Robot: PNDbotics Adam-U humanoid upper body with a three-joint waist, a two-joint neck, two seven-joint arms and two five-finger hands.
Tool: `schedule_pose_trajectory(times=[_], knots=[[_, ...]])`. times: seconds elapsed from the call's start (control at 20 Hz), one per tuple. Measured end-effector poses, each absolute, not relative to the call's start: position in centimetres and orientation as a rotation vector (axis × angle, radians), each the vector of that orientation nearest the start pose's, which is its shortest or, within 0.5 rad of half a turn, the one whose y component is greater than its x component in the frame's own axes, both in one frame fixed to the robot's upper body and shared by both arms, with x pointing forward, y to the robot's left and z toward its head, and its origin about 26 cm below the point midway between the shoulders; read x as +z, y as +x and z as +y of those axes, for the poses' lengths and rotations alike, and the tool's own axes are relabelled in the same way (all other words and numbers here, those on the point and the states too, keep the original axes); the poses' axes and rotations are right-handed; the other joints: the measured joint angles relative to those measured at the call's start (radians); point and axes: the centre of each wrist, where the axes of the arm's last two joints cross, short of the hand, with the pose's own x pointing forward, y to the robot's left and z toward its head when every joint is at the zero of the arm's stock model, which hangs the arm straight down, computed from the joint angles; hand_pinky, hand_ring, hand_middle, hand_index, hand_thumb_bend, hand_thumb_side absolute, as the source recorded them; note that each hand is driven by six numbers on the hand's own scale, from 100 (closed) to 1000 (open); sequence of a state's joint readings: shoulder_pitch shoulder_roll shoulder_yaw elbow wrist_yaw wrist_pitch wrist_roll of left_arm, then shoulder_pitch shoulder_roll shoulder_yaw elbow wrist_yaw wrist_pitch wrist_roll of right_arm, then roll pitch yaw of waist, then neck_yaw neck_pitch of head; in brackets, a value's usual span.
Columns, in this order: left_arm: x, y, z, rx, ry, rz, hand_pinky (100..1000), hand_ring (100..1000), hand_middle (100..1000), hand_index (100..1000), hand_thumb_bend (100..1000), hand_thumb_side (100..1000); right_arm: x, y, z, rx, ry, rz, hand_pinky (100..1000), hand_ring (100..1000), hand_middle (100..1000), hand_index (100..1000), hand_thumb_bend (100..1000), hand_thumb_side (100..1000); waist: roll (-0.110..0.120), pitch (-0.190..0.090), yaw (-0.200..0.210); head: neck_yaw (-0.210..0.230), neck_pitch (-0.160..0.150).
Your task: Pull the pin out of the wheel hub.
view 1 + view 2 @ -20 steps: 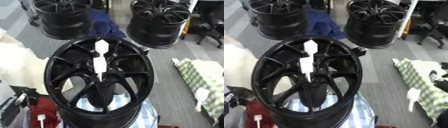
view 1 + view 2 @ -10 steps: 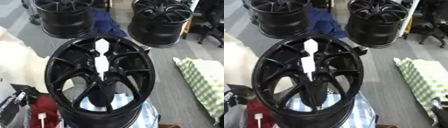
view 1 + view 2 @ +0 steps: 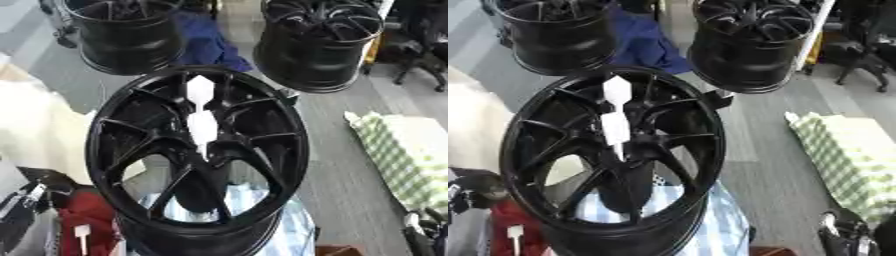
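Note:
A black spoked wheel hub (image 3: 131, 150) lies tilted in the middle of both views, resting on a blue striped cloth (image 3: 297, 225). A white pin (image 3: 202, 125) with a diamond-shaped head stands up out of the hub's centre. Neither hand touches it. Part of my right hand (image 3: 842, 234), black with silver, shows at the lower right corner, well away from the wheel. A black and silver part of my left hand (image 3: 24, 200) shows at the lower left edge, beside the rim.
Two more black wheels (image 3: 122, 35) (image 3: 319, 42) stand at the back with a blue cloth (image 3: 206, 42) between them. A green chequered cloth (image 3: 402, 155) lies at the right, a white cloth (image 3: 35, 130) at the left, a red object (image 3: 83, 225) at the lower left.
My right hand has sunk from the right edge toward the lower right corner. The wheel has turned a little anticlockwise.

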State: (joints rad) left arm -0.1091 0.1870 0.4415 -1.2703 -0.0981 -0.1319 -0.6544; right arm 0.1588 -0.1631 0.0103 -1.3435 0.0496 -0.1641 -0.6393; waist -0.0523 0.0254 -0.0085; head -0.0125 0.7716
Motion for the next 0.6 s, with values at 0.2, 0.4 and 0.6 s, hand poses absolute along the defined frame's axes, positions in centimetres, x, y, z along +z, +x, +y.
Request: schedule_pose_trajectory(times=[0.2,0.4,0.6], knots=[[-3.52,27.22,40.18,-0.342,-0.034,-1.451,653,614,609,831,100,738,-10.62,20.14,-30.06,-0.320,-0.710,-1.354,552,574,560,816,100,568,0.000,0.000,0.002,-0.005,0.000],[-3.46,27.25,40.29,-0.345,-0.031,-1.451,653,614,609,831,100,738,-10.73,20.29,-30.00,-0.327,-0.706,-1.357,552,574,560,816,100,568,0.000,0.000,0.004,-0.008,0.000],[-3.50,27.25,40.28,-0.344,-0.031,-1.451,652,614,609,831,100,738,-10.86,20.24,-30.02,-0.329,-0.704,-1.358,552,574,560,816,100,568,0.001,0.000,0.005,-0.008,0.000]])
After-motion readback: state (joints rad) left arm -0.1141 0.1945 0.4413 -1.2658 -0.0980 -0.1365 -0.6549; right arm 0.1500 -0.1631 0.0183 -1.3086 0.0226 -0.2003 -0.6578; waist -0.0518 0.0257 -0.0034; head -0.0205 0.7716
